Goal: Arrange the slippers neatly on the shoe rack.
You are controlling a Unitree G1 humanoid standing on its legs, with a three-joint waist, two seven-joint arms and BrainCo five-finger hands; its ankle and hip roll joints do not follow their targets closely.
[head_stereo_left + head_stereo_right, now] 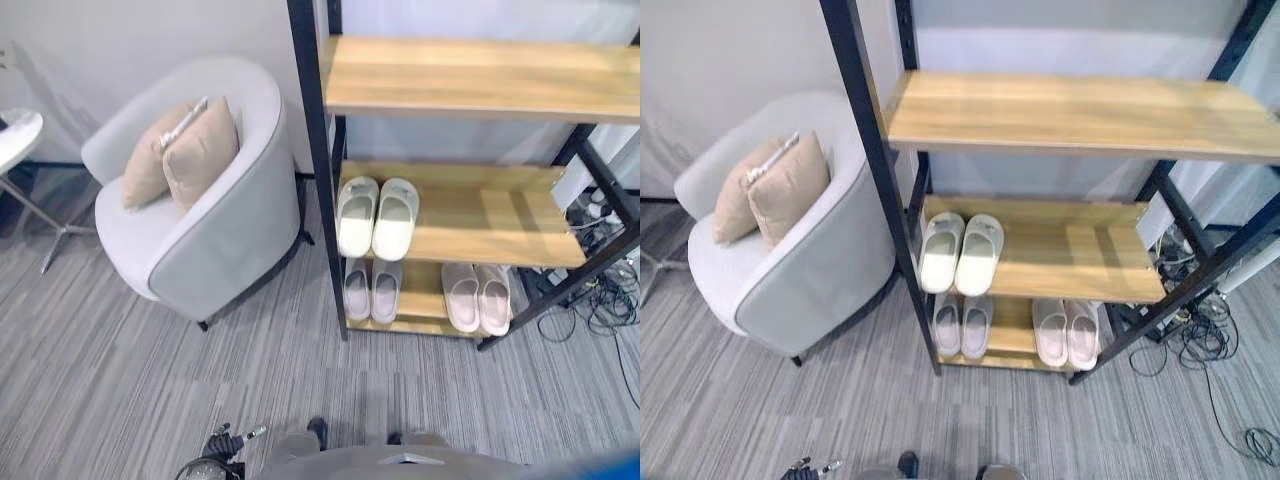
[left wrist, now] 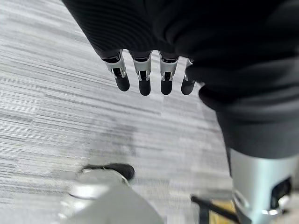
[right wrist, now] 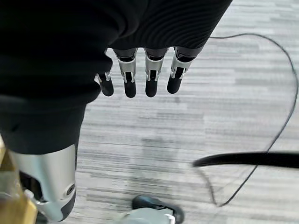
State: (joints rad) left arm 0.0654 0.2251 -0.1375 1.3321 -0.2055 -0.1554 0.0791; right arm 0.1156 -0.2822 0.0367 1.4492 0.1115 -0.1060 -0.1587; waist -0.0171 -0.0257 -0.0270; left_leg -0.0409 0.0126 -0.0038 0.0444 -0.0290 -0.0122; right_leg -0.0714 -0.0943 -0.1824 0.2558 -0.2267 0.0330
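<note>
Shoe rack (image 1: 322, 150), black frame with wooden shelves, stands at 1 o'clock in the head views. White slippers (image 1: 377, 216), a pair, sit side by side and touching at the left end of the middle shelf (image 1: 500, 225), toes pointing away from the wall. Bottom shelf (image 1: 422, 300) carries two more pairs: grey slippers (image 1: 371, 289) at its left end, directly under the white pair, and pink slippers (image 1: 477, 297) toward its right end, apart from the grey ones. Top shelf (image 1: 480, 78) bare wood. Grey armchair (image 1: 215, 215) at 10 o'clock, just beside the rack's left post, with two beige cushions (image 1: 185, 152) leaning on its backrest. Striped grey carpet (image 1: 120, 380) underfoot. Left hand (image 2: 145, 70) hangs over carpet, fingers straight and relaxed, holding nothing. Right hand (image 3: 140, 72) likewise: fingers loose and extended above carpet, nothing in its grasp.
</note>
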